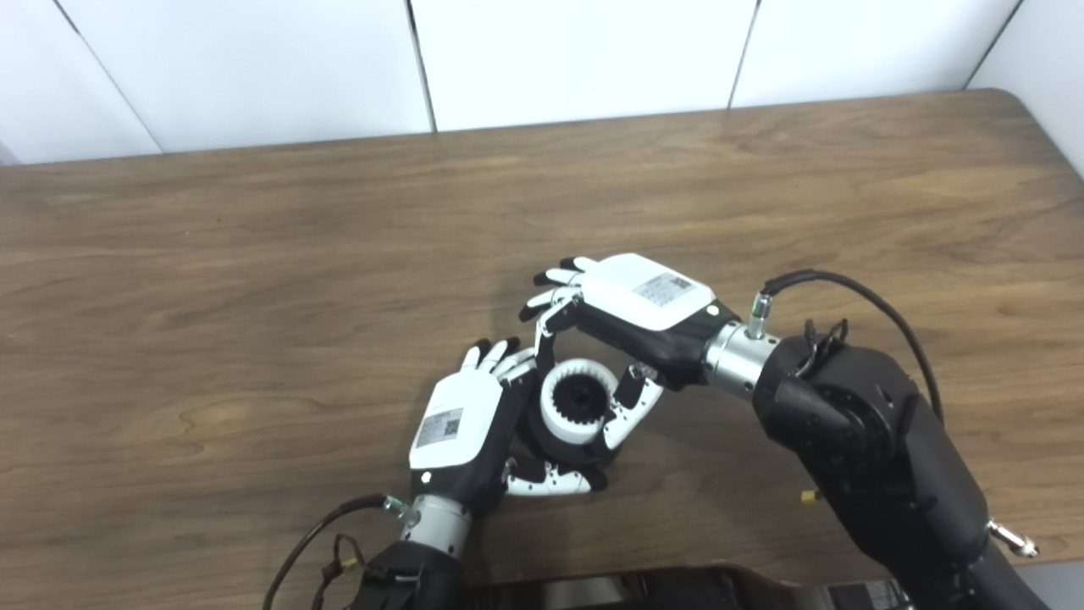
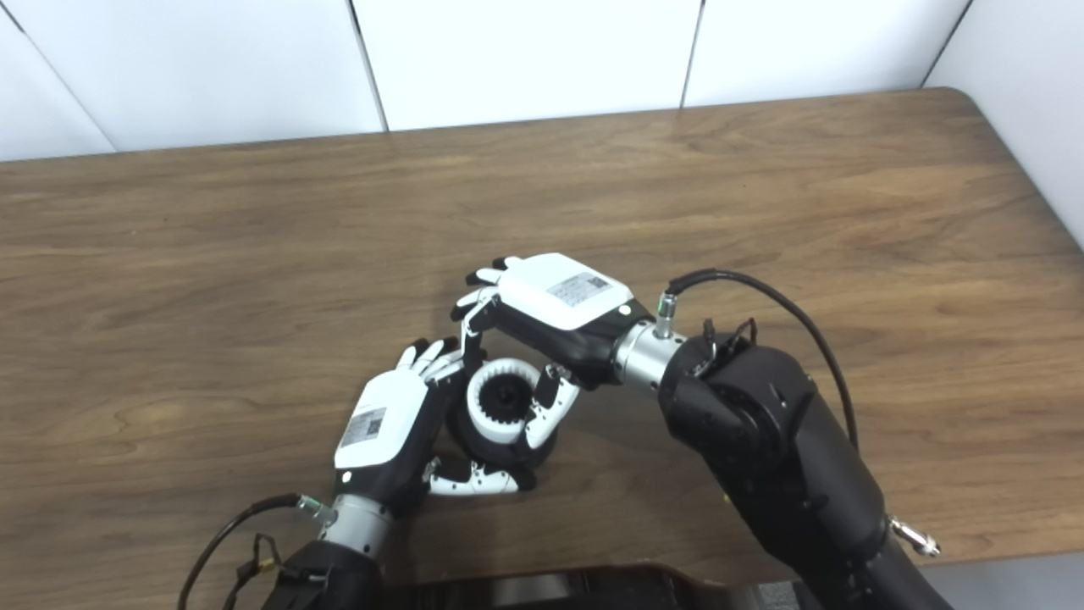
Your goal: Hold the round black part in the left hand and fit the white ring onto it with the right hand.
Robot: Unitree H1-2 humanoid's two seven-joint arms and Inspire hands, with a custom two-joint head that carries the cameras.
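My left hand [image 1: 464, 428] is shut on the round black part [image 1: 566, 453], fingers and thumb wrapped round its sides, just above the table. The white toothed ring [image 1: 577, 400] sits on top of the black part; its black centre shows through the ring. My right hand [image 1: 631, 313] comes in from the right and is shut on the ring, with fingertips on its far rim and the thumb on its near right side. The same shows in the right eye view: ring [image 2: 506, 398], left hand [image 2: 385, 428], right hand [image 2: 555, 307].
The wooden table [image 1: 254, 280] spreads all round the hands. Its far edge meets a white panelled wall [image 1: 576, 51]. A dark body part [image 1: 644, 589] lies at the near edge.
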